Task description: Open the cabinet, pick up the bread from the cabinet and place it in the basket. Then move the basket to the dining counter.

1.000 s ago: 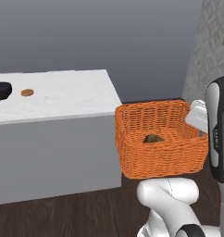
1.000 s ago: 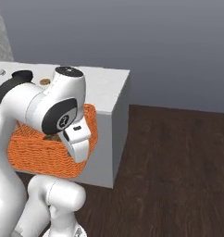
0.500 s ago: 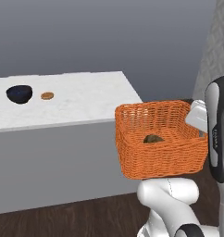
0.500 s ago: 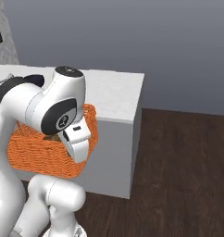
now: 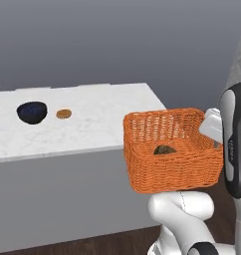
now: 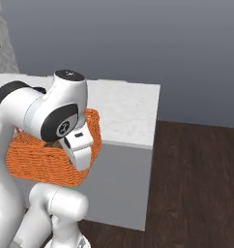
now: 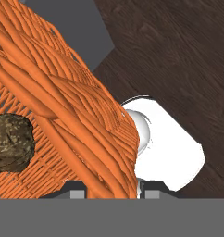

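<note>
**Basket held aloft beside the dining counter, bread inside**

The basket (image 5: 172, 149) hangs in the air, off the floor and clear of any surface, just beside the near right corner of the dining counter (image 5: 87, 134). Its rim sits well above the marble top, and it does not rest on it. The bread (image 5: 164, 149) lies on the basket's floor, toward the middle; in the hand view it shows as a lumpy dark roll (image 7: 11, 142) behind the woven wall.

The gripper (image 7: 111, 192) is closed on the basket's wall: in the hand view the thick orange rim (image 7: 86, 125) passes down between the two finger tips, one on each side of the weave. The hand grips the side of the basket nearest the arm.

The arm is folded tight and high. In the left base view its white forearm stands upright at the right edge, with the hand tucked against the basket's right wall. In the right base view the elbow joint bulges up in front of the basket (image 6: 41, 160), and the wrist turns down and inward to the rim.

On the counter top, well away from the basket, a dark blue bowl (image 5: 32, 112) sits near the far left, with a flat tan disc (image 5: 63, 114) just beside it.
</note>
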